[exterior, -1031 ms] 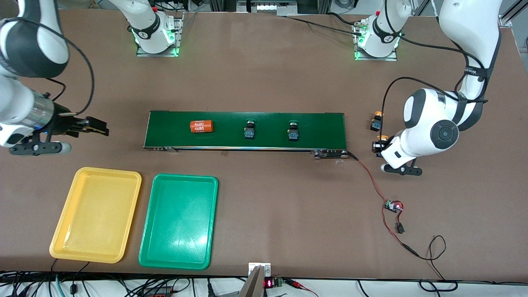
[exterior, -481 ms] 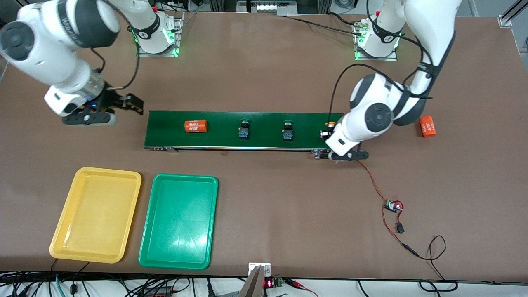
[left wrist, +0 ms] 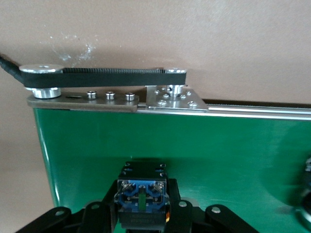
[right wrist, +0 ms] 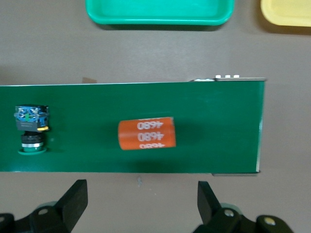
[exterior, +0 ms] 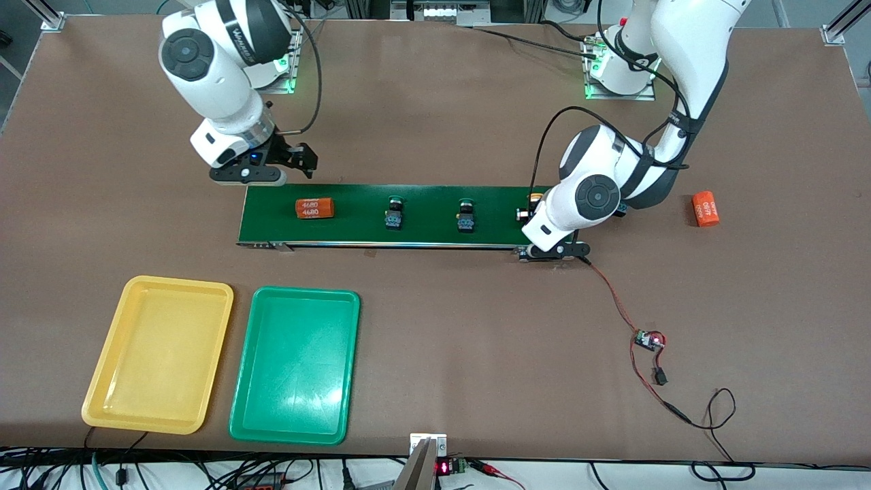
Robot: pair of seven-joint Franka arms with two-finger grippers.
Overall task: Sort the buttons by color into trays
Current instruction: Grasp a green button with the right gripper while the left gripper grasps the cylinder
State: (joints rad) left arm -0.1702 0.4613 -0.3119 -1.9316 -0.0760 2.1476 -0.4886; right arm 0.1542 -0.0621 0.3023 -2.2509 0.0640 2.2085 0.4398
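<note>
— Over the belt's [exterior: 408, 214] end toward the left arm, what is the left gripper [left wrist: 141, 213] doing?
— It is clamped on a button [left wrist: 141, 200]; its wrist view shows the blue-and-black body pinched between the fingers above the green belt. From the front, an orange cap [exterior: 535, 198] peeks out beside the arm's wrist.

— And the right gripper [exterior: 299, 158]?
— Fingers spread wide, holding nothing, over the table just off the belt's end toward the right arm. Its wrist view looks down on an orange cylinder [right wrist: 147, 133] marked 4680 lying on the belt.

— Where are the other buttons?
— Two green-capped ones sit on the belt: one [exterior: 394, 214] near the middle, one [exterior: 466, 218] closer to the left arm's end. Both rest apart from each other and from the cylinder.

— The trays?
— Both lie nearer the front camera than the belt, side by side. The yellow tray [exterior: 160, 354] is toward the right arm's end, and the green tray [exterior: 296, 365] is just beside it.

— Anything else?
— A second orange cylinder [exterior: 705, 209] lies on the table past the belt's end, at the left arm's end.
</note>
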